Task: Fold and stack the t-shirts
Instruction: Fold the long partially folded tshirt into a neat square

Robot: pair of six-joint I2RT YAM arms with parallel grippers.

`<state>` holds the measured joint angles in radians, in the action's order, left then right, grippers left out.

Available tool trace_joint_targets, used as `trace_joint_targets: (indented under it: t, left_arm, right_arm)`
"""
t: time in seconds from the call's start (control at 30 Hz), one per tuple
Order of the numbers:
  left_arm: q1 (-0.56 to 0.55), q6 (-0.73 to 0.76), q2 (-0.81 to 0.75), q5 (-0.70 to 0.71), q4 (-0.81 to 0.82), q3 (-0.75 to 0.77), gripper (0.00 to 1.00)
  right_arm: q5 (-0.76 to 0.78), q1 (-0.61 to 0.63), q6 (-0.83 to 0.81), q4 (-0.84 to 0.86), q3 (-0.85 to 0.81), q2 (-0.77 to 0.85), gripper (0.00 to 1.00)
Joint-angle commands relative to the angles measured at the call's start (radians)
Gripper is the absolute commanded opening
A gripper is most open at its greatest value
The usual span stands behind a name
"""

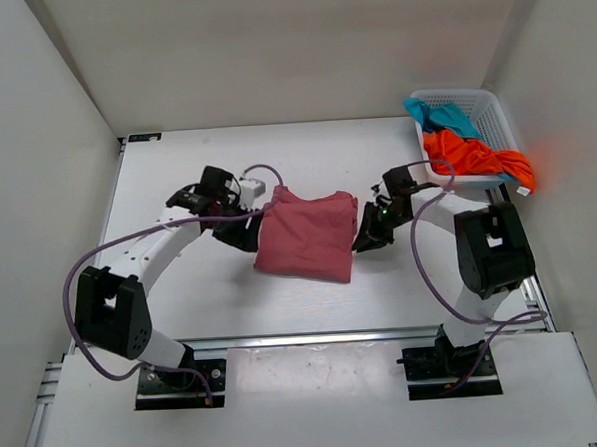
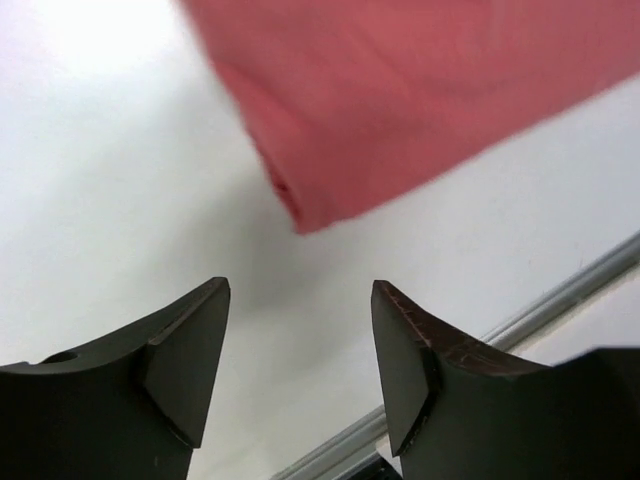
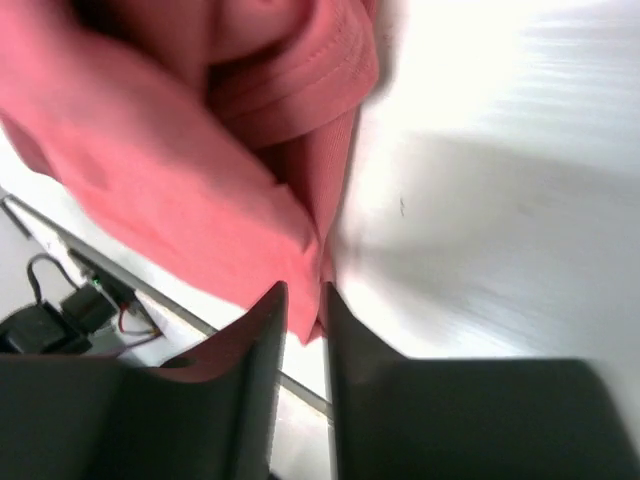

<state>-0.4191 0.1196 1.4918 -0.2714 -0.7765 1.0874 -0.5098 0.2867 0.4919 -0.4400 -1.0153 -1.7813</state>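
While left tool [image 2: 300,290] gapes clear, pink t-shirt [image 1: 307,238] lies folded.

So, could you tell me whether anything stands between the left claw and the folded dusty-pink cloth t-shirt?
Nothing visible does: only bare white table separates the open left claw from the dusty-pink cloth t-shirt.

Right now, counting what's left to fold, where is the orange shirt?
In the top view, the orange shirt drapes over the near rim of the white basket at the far right, beside the blue shirt.
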Motion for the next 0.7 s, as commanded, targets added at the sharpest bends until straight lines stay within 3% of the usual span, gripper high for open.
trace_joint_targets:
  t: [0.0, 0.03, 0.1, 0.2, 0.3, 0.37, 0.47, 0.67]
  left_arm:
    - [0.072, 0.011, -0.024, -0.018, 0.026, 0.118, 0.70]
    - [0.083, 0.020, 0.001, -0.015, 0.043, 0.150, 0.71]
    - [0.095, 0.005, 0.051, -0.022, 0.072, 0.204, 0.73]
    - [0.103, 0.000, 0.160, -0.045, 0.100, 0.288, 0.73]
    - [0.105, -0.015, 0.255, -0.045, 0.118, 0.362, 0.73]
    - [0.103, -0.021, 0.314, -0.042, 0.123, 0.408, 0.74]
    - [0.105, -0.040, 0.399, -0.043, 0.134, 0.454, 0.74]
    - [0.098, -0.067, 0.476, -0.048, 0.186, 0.517, 0.76]
  right_arm:
    - [0.120, -0.047, -0.099, -0.149, -0.081, 0.117, 0.23]
    - [0.151, -0.067, -0.107, -0.154, -0.089, 0.120, 0.17]
    - [0.151, -0.105, -0.105, -0.135, -0.106, 0.108, 0.15]
    - [0.135, -0.121, -0.115, -0.126, -0.181, 0.030, 0.21]
    - [0.146, -0.107, -0.156, -0.118, -0.268, -0.056, 0.36]
    - [0.139, -0.090, -0.164, -0.126, -0.322, -0.105, 0.42]
    - [0.137, -0.066, -0.174, -0.147, -0.397, -0.164, 0.46]
    - [0.129, -0.043, -0.185, -0.170, -0.465, -0.242, 0.46]
